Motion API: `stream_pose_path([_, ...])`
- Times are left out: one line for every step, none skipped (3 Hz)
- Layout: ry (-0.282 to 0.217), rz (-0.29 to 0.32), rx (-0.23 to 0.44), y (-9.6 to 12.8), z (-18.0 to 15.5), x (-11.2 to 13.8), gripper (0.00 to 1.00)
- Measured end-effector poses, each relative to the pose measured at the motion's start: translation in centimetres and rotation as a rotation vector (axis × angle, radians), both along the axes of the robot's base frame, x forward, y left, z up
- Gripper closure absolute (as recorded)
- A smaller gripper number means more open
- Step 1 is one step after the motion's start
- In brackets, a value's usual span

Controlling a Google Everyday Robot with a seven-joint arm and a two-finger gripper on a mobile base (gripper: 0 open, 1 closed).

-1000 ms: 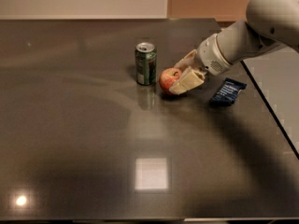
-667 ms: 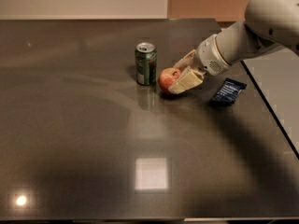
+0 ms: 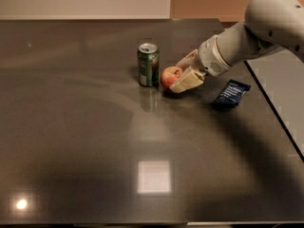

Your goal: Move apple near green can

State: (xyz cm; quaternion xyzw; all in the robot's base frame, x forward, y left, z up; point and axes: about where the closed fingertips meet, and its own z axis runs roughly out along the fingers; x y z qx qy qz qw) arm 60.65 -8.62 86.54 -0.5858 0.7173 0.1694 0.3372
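Observation:
The green can [image 3: 148, 64] stands upright on the dark table [image 3: 95, 141], left of centre. The red apple [image 3: 169, 75] with yellowish patches sits just right of the can, with a small gap between them. My gripper [image 3: 176, 77] reaches in from the right, its pale fingers [image 3: 186, 82] opening at the apple's right side, one in front and one behind. The apple is at table level; I cannot tell whether it touches the surface.
A flat dark blue snack packet [image 3: 231, 92] lies on the table right of the gripper, under the arm. The table's right edge [image 3: 275, 113] runs diagonally, with a lighter surface beyond it.
The gripper and the apple have edged slightly left, closer to the can. The can and the packet have not moved.

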Motion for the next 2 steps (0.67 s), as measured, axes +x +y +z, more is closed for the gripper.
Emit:
stream_pose_path([-0.008,-0.006,-0.004,0.10,-0.28,0.25,0.00])
stream_pose_path([-0.008,-0.006,-0.004,0.11,-0.29,0.25,0.00])
